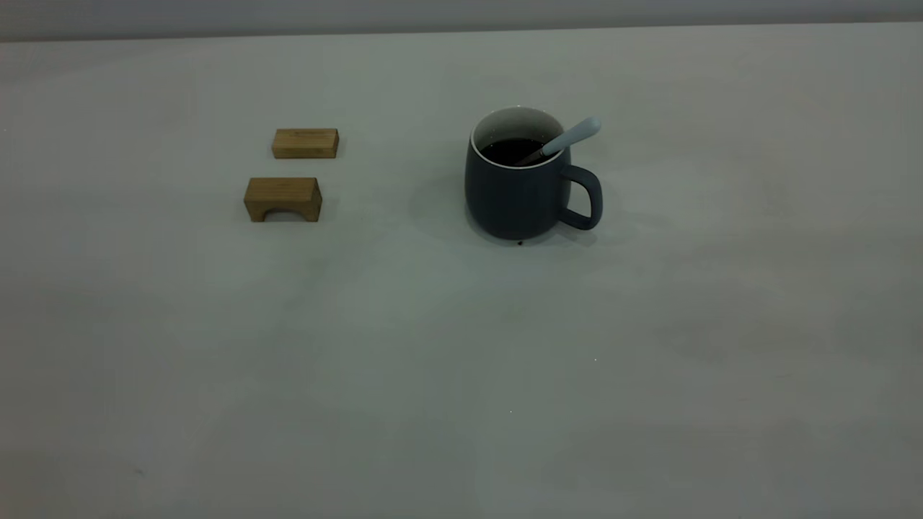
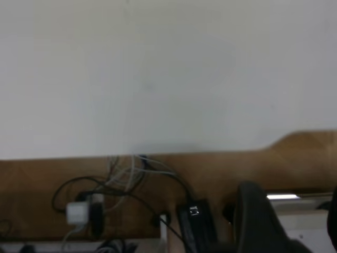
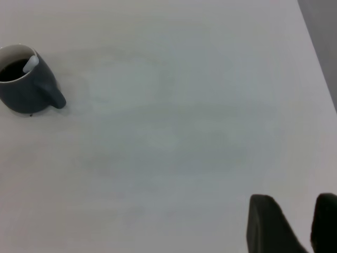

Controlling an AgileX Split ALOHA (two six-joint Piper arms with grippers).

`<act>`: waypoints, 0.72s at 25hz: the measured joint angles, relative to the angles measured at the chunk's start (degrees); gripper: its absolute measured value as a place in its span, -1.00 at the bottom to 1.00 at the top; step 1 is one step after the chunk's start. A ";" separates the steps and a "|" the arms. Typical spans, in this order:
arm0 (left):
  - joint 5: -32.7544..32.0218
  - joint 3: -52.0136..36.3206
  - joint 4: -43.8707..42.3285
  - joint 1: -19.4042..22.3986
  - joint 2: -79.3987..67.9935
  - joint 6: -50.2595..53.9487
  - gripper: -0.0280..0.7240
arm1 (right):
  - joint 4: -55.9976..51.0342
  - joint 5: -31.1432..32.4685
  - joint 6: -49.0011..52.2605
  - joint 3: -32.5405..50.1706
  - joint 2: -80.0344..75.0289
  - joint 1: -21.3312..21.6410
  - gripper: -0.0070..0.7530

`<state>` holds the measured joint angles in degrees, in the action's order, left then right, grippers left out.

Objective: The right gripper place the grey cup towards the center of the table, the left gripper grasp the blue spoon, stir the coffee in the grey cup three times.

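Resting upright near the middle of the wide pale grey-white table (image 1: 216, 375), the rounded slate-grey cup (image 1: 515, 194) with its white rim and loop handle looks already placed, so the first step of the task appears done. Dark, near-black coffee (image 1: 508, 149) fills it partway, and the slim spoon (image 1: 570, 137) with the pale blue handle stands in the liquid, leaning on the rim above the cup's handle with nothing gripping it. Well apart from the cup, toward the left arm's side, sit two small wooden blocks: a plain oblong one (image 1: 305, 143) and an arched one (image 1: 283, 199) just in front of it. Neither arm shows in the exterior view. The right claw (image 3: 295, 224) hangs far from the cup over bare table, its two dark fingers parted with a gap between them and nothing held. The left claw (image 2: 287, 221) is pulled back past the table edge, above cables and a wooden floor; only one dark finger shows clearly, but it is partly open. Judging from this, either the stirring is finished or it has yet to start; the pictures cannot settle which.
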<state>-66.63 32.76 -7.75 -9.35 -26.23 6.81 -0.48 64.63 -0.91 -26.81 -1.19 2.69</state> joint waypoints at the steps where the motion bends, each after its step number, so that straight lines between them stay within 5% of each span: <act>1: 0.07 -1.20 0.67 0.74 2.36 -0.89 0.14 | 0.00 0.00 0.00 0.00 0.00 0.00 -0.35; 10: 3.13 -3.91 2.42 9.43 16.82 -1.60 0.14 | -0.05 0.00 0.00 0.00 0.00 0.00 -0.35; 18: 2.47 -4.82 3.97 11.06 23.91 -1.85 0.14 | -0.05 0.00 0.00 0.00 0.00 0.00 -0.35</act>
<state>-64.16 27.94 -3.78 1.71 -2.32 4.97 -0.54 64.63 -0.91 -26.81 -1.19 2.69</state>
